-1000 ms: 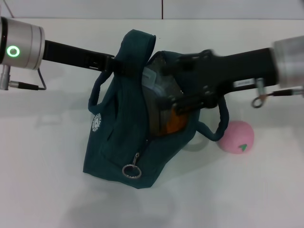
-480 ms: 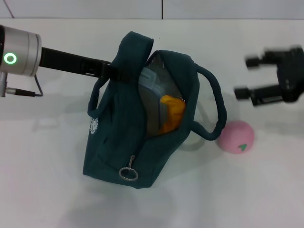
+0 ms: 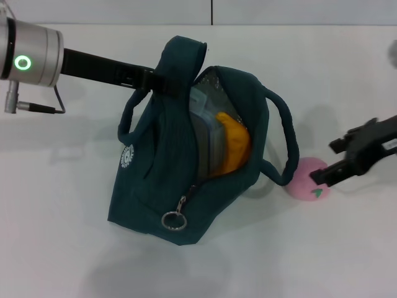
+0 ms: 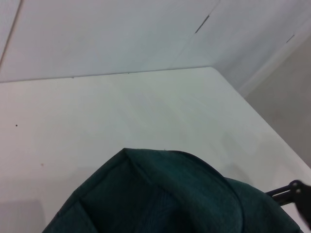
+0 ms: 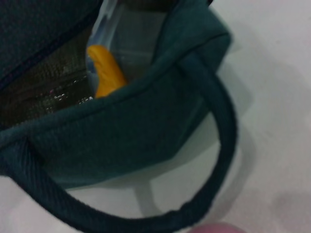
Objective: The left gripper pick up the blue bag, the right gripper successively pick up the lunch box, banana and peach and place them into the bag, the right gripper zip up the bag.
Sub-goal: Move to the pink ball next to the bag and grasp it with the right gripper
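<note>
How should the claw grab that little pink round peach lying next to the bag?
Probably around its widest middle, coming down from above on the side away from the dark teal fabric bag. The small round pink peach lies against the bag's rope handle, so that side is crowded. The black right gripper hangs open over it.

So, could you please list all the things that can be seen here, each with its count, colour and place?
blue bag: one, dark teal, middle of the table, mouth open, held up at one side.
lunch box: one, clear with blue rim, inside the bag.
banana: one, yellow-orange, inside the bag beside the box.
peach: one, pink, on the table next to the bag's handle.
table: one, white.
left gripper: one, black, shut on the bag's edge.
right gripper: one, black, open, at the peach.
</note>
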Available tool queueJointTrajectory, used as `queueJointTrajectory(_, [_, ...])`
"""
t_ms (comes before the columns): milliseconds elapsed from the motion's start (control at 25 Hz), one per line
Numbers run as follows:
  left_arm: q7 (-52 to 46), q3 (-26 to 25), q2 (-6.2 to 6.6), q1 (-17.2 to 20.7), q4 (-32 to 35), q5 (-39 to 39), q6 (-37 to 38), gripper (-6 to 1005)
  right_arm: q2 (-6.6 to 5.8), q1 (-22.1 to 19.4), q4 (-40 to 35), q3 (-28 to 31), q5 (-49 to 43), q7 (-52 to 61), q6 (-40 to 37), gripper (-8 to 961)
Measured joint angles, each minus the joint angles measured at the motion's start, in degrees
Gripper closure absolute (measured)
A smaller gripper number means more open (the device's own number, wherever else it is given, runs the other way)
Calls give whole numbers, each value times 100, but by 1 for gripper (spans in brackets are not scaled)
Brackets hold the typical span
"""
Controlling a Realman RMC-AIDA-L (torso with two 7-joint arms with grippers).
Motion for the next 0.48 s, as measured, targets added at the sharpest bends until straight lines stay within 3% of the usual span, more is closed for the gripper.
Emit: queueJointTrajectory(480, [6,-1,-7,55,1,10,-7,950,-8,291,741,-507,-114,58,579,184])
